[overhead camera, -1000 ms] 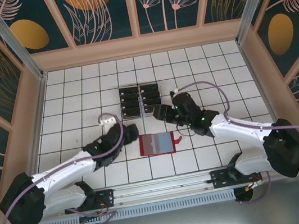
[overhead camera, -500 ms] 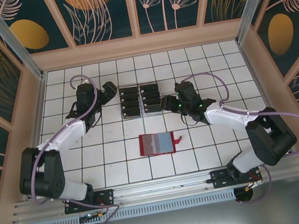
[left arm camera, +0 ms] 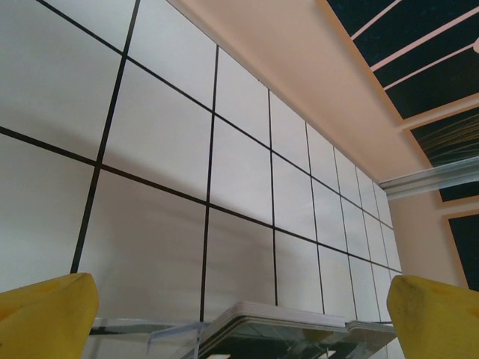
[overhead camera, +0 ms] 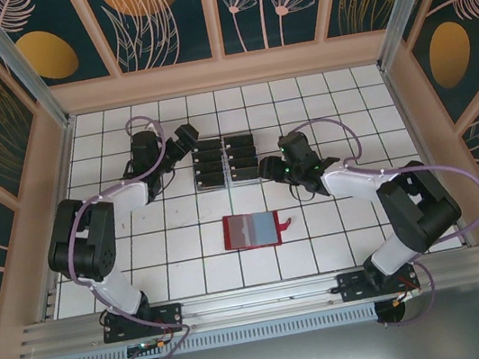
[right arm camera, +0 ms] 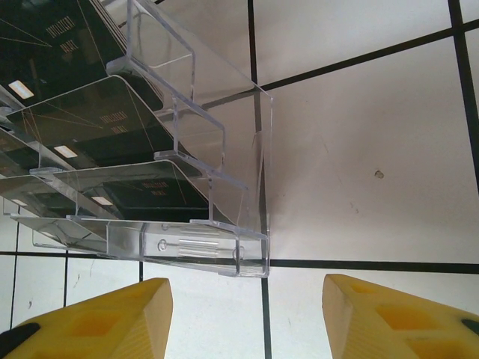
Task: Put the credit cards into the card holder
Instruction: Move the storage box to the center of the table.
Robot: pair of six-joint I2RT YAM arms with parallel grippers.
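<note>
At three o'clock of the rack, my right hand hangs half open, empty; I should pinch one card squarely.

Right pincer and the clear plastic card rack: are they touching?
Apart. In the right wrist view the right pincer is open, and its yellow fingertips sit short of the clear rack, with bare white tile visible between them and its base.

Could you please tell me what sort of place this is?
Probably a staged robot test cell rather than a real room: a white gridded table boxed in by printed leaf-pattern wall panels on metal framing, with the left arm and right arm bolted to a rail at its near edge.
</note>
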